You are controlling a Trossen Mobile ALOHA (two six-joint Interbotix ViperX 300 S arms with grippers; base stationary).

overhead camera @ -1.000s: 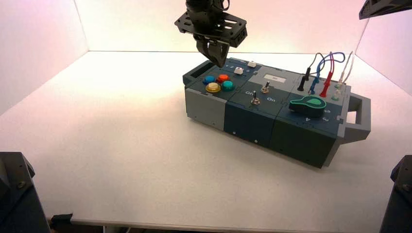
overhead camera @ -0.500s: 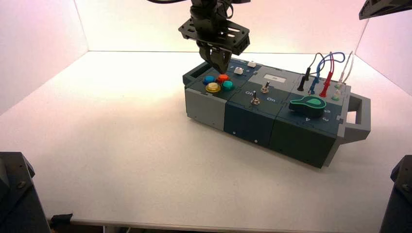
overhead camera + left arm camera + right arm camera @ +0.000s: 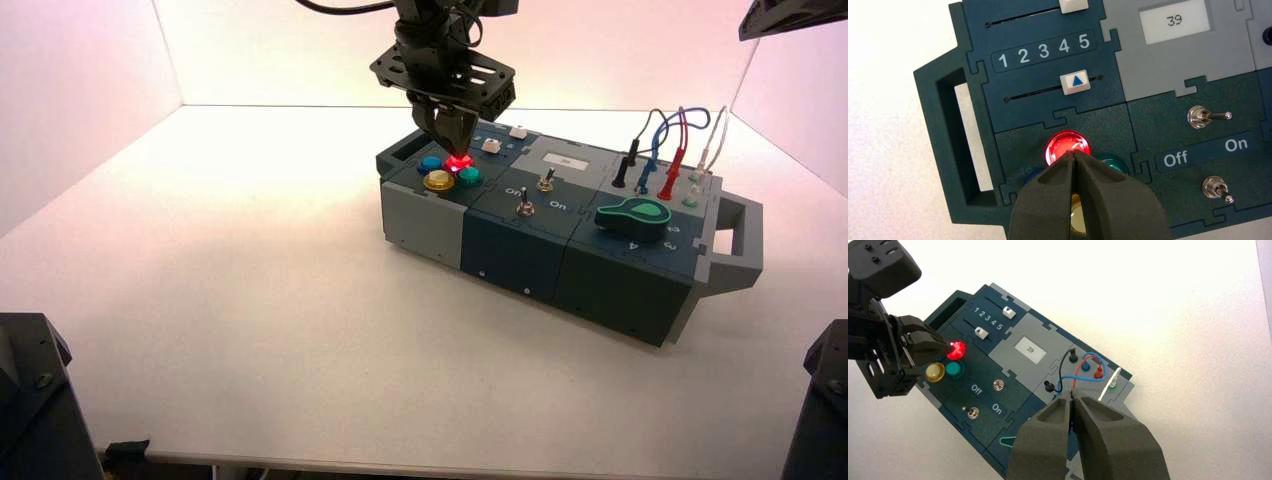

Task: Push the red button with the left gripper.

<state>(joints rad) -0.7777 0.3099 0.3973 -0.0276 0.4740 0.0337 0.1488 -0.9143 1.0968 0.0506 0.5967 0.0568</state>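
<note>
Small grey display (image 3: 1174, 20): reads "39".
Number strip (image 3: 1043, 49) between two sliders: "1 2 3 4 5".
White slider cap (image 3: 1075, 82) below strip: blue triangle sign.
Label (image 3: 1206, 152) between two toggle switches: "Off" and "On".
High view: "On" readable once beside toggle switches (image 3: 533, 196); lettering near green knob (image 3: 633, 217) too small to read.
</note>
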